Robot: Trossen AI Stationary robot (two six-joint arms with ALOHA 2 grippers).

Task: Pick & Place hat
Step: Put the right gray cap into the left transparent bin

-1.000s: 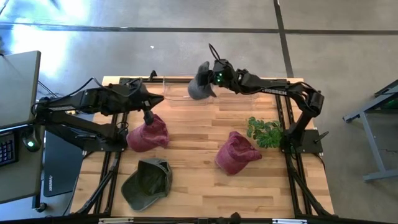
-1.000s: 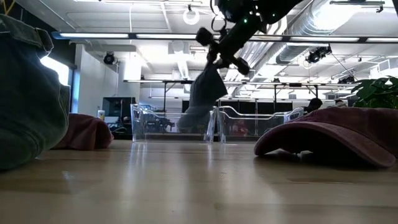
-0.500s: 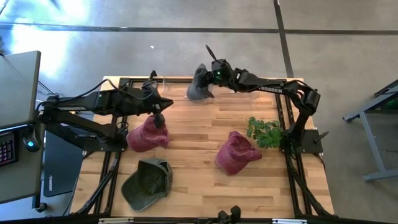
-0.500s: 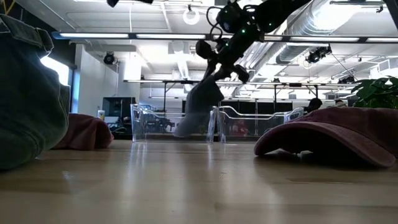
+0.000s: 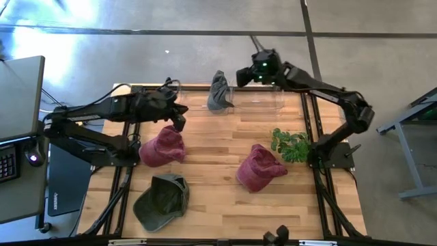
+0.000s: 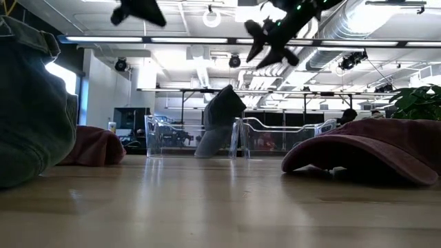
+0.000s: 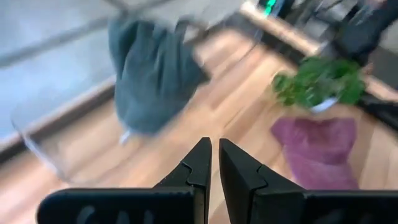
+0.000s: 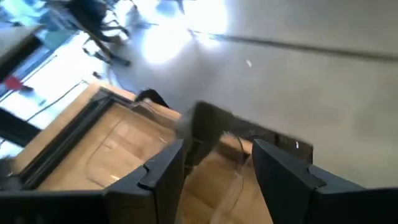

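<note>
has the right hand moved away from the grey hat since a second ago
Yes. The right hand has let go and pulled back right, away from the grey hat by the clear bin.

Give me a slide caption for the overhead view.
Open right gripper beside the dark grey hat draped on the clear plastic bin.

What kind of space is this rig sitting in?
Probably a robotics lab or open workshop. The low view shows exposed ducts and strip lights overhead; the high view shows a bare concrete floor around a wooden table, with a monitor beside it.

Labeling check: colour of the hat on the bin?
Dark grey hat; high view shows it best.
</note>
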